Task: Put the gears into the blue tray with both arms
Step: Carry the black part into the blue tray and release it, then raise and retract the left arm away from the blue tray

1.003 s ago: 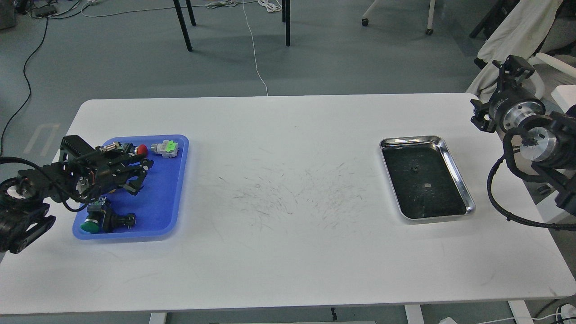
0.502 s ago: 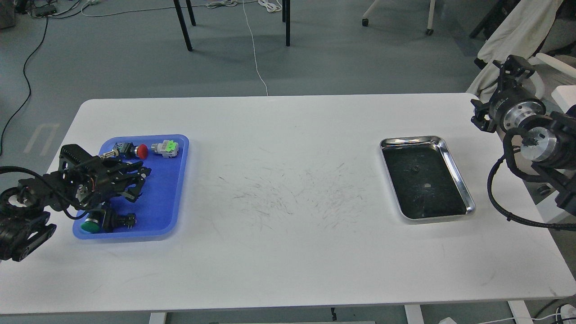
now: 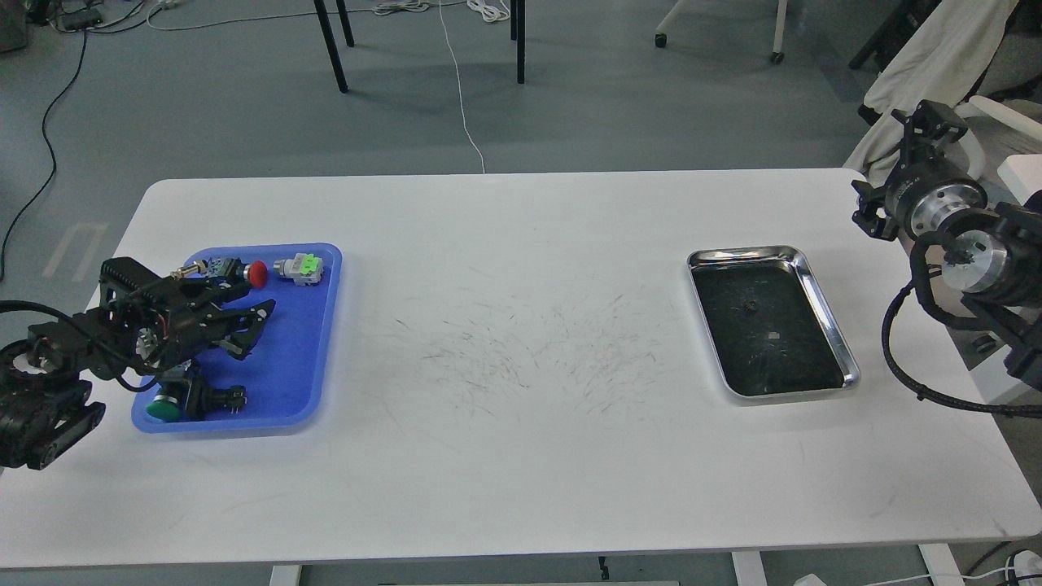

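Observation:
The blue tray [image 3: 303,350] lies at the table's left end. My left gripper [image 3: 254,328] hovers low over its middle, its two black fingers spread apart with nothing seen between them. One tiny black gear [image 3: 750,307] lies on the dark bottom of the steel tray [image 3: 737,254] at the right. No gear can be made out in the blue tray; my left hand hides part of its floor. My right gripper [image 3: 926,124] is held up past the table's far right corner, away from both trays, its fingers spread wide open.
In the blue tray lie a red-capped pushbutton switch [image 3: 254,273], a green-and-white one [image 3: 299,267] and a green-capped one [image 3: 168,405]. A pale speck [image 3: 773,335] also shows in the steel tray. The white table [image 3: 521,423] is scuffed in the middle.
My left gripper has opened its fingers over the blue tray, barely moving from its place. The right arm and the gear in the steel tray have not moved.

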